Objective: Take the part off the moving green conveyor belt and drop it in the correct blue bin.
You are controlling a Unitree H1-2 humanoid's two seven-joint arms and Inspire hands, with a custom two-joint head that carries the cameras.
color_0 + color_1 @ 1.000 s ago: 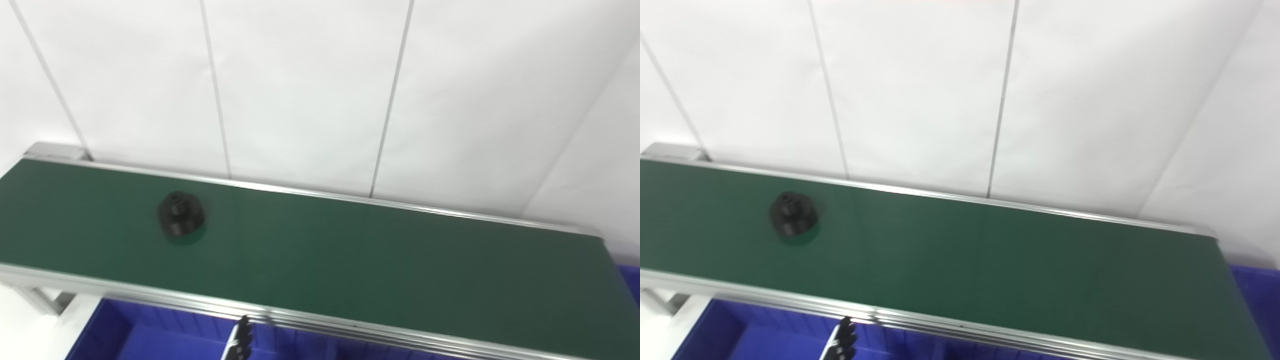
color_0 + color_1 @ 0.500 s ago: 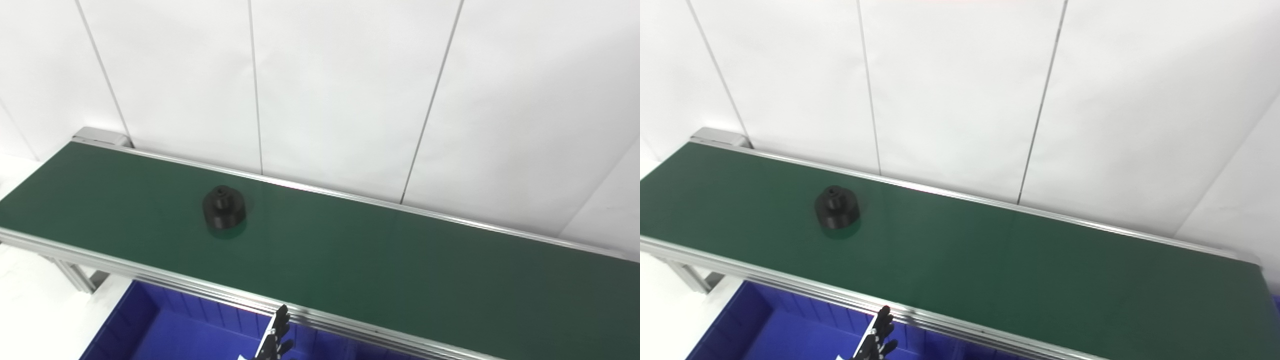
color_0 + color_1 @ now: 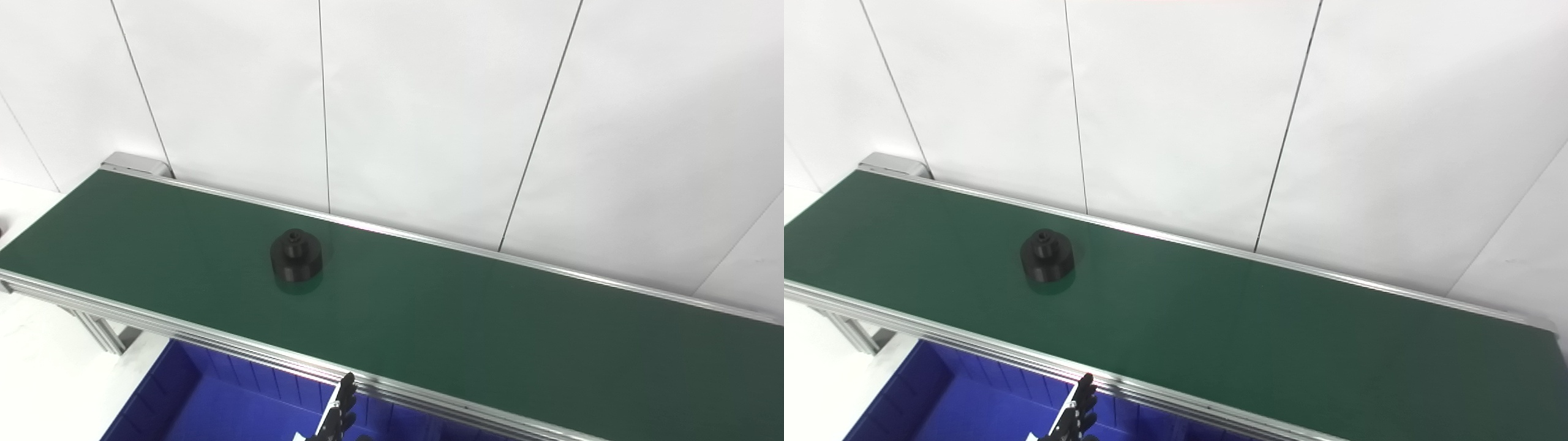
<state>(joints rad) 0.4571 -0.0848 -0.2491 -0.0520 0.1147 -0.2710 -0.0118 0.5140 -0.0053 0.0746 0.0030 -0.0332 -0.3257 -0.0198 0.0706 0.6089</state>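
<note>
A black round part (image 3: 296, 262) with a small raised hub stands upright on the green conveyor belt (image 3: 459, 306), left of the belt's middle; it also shows in the right eye view (image 3: 1047, 260). Only the black fingertips of my left hand (image 3: 339, 409) rise from the bottom edge, in front of the belt's near rail and well below and right of the part. The fingers are straight and hold nothing. The right hand is not in view. A blue bin (image 3: 202, 407) sits below the near rail at the bottom left.
The belt runs diagonally from the far left to the right edge between aluminium rails (image 3: 184, 334). A white panelled wall (image 3: 429, 110) stands right behind it. A support leg (image 3: 101, 331) stands under the left end. More blue bin wall (image 3: 398, 419) shows right of the hand.
The camera has swung, shifting the whole picture. The part has travelled a little to the right along the belt. My left fingertips stay low at the bottom edge.
</note>
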